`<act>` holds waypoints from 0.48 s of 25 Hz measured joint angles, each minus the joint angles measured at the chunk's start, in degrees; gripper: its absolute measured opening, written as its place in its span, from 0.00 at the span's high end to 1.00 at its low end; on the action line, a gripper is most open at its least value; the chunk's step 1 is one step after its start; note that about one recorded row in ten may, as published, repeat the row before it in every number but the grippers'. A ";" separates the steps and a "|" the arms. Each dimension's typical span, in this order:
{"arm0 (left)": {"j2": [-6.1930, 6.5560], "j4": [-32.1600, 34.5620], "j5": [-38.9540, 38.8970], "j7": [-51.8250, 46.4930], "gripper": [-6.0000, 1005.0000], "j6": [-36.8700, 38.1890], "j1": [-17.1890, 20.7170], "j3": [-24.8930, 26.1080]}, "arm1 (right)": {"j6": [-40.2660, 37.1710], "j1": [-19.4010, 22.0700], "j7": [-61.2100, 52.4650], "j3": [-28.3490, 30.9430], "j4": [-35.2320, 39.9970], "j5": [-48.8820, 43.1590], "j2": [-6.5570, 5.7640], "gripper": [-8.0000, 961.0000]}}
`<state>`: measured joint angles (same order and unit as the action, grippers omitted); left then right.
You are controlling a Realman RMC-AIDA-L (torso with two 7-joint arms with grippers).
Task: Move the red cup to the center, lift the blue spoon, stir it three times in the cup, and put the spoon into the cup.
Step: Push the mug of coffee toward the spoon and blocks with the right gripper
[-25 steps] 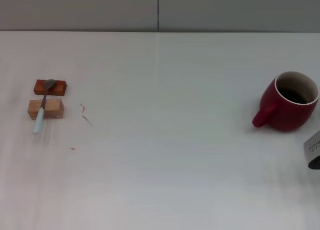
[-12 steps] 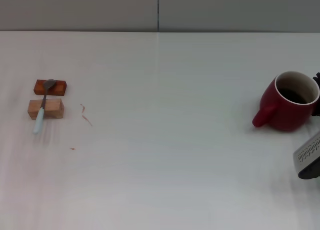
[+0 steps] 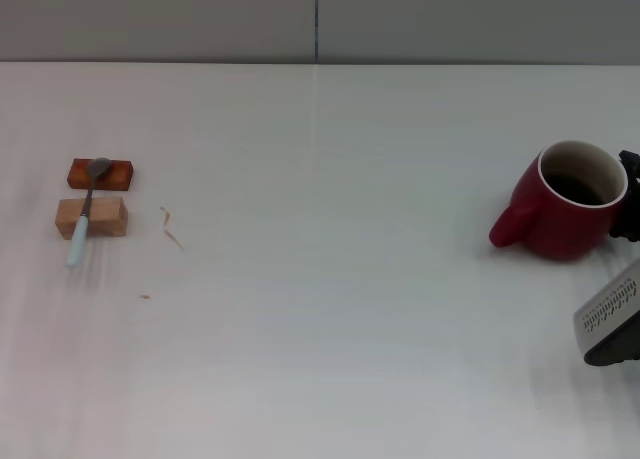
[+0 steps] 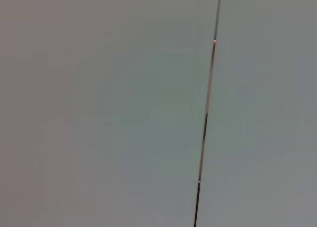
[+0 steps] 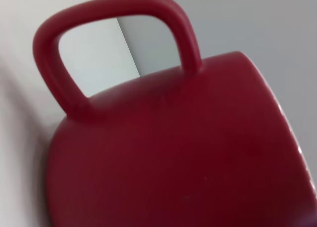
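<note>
The red cup (image 3: 560, 219) stands at the table's right side, its handle pointing left and toward me, its inside dark at the bottom. My right gripper (image 3: 630, 195) reaches in from the right edge with dark fingers shut together against the outside of the cup's right wall, pushing it. The right wrist view is filled by the red cup (image 5: 173, 153) and its loop handle. The blue spoon (image 3: 84, 217) lies far left, across two small wooden blocks, its grey bowl on the far one. My left gripper is out of view.
A reddish block (image 3: 115, 174) and a tan block (image 3: 105, 217) hold up the spoon. Small specks (image 3: 172, 229) lie on the white tabletop (image 3: 330, 279) to their right. A grey wall (image 4: 99, 108) with a vertical seam fills the left wrist view.
The right gripper came further in from the right edge. The red cup has shifted a little to the left with it, its handle swinging slightly. The spoon and blocks have not moved.
</note>
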<state>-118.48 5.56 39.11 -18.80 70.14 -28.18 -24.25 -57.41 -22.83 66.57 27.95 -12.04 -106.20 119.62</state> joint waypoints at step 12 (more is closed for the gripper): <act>0.00 -0.29 -0.01 0.00 0.18 0.48 0.20 0.00 | 1.31 -1.43 0.36 0.00 -2.76 0.13 0.03 0.91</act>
<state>-118.48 5.27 39.10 -18.80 70.62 -27.98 -24.25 -56.10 -24.26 66.93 27.95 -14.80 -106.07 119.65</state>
